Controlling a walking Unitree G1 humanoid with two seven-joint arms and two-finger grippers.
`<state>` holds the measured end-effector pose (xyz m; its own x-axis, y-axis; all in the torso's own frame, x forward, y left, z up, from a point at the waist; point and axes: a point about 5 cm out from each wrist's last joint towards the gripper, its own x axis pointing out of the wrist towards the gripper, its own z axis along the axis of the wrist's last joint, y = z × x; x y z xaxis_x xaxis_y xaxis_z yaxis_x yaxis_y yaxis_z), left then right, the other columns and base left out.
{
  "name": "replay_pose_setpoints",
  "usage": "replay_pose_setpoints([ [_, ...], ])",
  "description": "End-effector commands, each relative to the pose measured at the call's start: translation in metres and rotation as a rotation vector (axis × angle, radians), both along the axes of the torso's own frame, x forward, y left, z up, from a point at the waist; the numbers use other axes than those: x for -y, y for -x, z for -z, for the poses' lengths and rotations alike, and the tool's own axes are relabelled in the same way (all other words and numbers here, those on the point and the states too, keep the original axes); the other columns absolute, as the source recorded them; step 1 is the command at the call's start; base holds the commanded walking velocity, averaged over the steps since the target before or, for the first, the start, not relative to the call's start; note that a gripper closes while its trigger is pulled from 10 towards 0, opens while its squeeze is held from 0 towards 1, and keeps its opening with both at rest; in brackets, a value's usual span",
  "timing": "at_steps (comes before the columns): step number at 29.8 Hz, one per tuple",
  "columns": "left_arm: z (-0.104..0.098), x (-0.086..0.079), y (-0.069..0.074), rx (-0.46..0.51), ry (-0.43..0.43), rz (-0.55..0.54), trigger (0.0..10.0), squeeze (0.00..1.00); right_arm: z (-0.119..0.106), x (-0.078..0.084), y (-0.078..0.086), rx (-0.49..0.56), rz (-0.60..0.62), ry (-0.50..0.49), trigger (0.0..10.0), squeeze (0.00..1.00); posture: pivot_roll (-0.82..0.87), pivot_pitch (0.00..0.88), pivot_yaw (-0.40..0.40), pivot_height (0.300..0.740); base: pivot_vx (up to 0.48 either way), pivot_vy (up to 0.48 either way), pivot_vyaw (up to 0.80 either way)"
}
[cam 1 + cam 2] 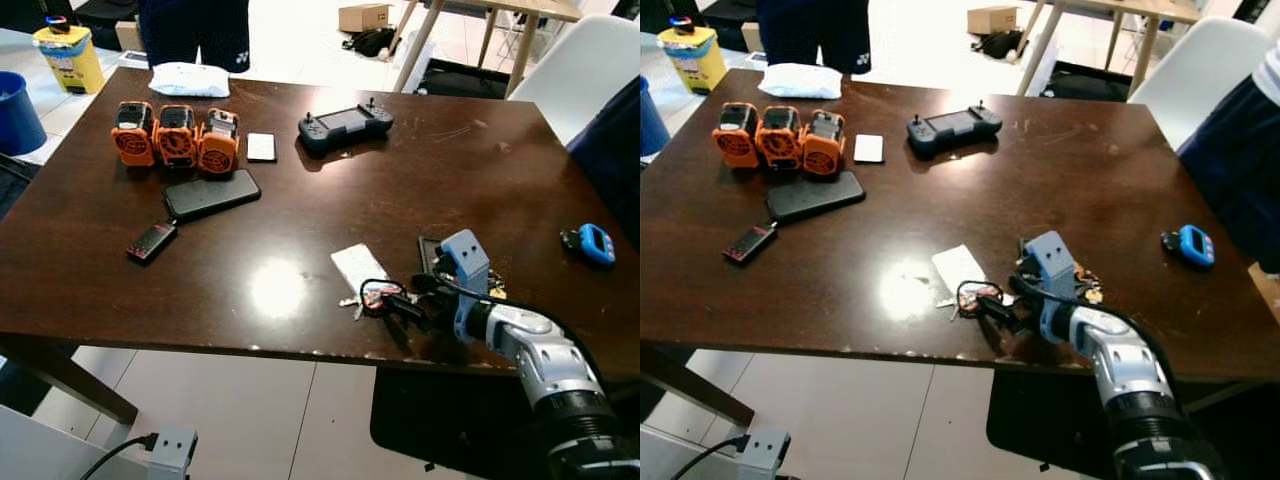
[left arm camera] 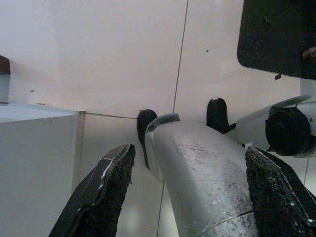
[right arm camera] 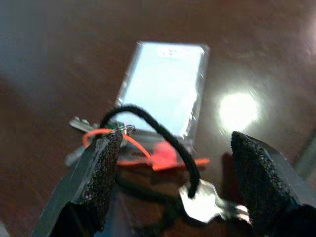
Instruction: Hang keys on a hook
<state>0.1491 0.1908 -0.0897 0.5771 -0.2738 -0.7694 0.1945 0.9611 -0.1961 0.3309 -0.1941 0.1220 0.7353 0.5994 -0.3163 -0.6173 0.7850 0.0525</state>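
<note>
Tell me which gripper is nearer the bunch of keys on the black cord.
Right. The right gripper is at the bunch of keys on the black cord, open around it; the left gripper hangs open over the floor.

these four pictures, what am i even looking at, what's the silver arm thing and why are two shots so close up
It is a walking humanoid robot with two silver arms, each ending in a gripper of two long black fingers. The two wide pictures come from cameras in its head, looking down at a dark brown wooden table. The two close-ups come from cameras on its wrists.

On the table lie three orange and black battery-like packs, a black phone, a dark handheld controller, a small blue gadget and a white card.

The right gripper is open, its fingers either side of a bunch of keys on a black cord with a red tag. Nothing is held yet. The left gripper hangs open over the pale floor.
</note>
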Motion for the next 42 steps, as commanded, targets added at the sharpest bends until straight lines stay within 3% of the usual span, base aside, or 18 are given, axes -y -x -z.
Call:
replay_pose_setpoints([
  [1,0.007,0.01,0.015,-0.058,0.035,0.013,10.0,0.0,0.002,-0.002,0.004,-0.014,-0.013,-0.01,10.0,0.0,0.05,0.066,0.0,0.74,0.0,0.0,0.0],
  [12,0.007,0.011,0.015,-0.065,0.04,0.026,10.0,0.0,-0.005,-0.008,0.008,0.004,-0.061,-0.045,10.0,0.0,0.04,0.054,0.003,0.74,0.0,0.0,0.0],
  [26,0.006,0.014,0.01,-0.053,0.039,0.041,10.0,0.0,-0.003,-0.01,0.016,-0.059,-0.144,-0.033,10.0,0.0,0.05,0.035,-0.009,0.74,0.0,0.0,0.0],
  [42,0.007,0.015,0.014,-0.065,0.041,0.037,10.0,0.0,-0.005,-0.001,0.01,-0.065,-0.061,-0.055,10.0,0.0,0.05,0.039,-0.014,0.74,0.0,0.0,0.0],
])
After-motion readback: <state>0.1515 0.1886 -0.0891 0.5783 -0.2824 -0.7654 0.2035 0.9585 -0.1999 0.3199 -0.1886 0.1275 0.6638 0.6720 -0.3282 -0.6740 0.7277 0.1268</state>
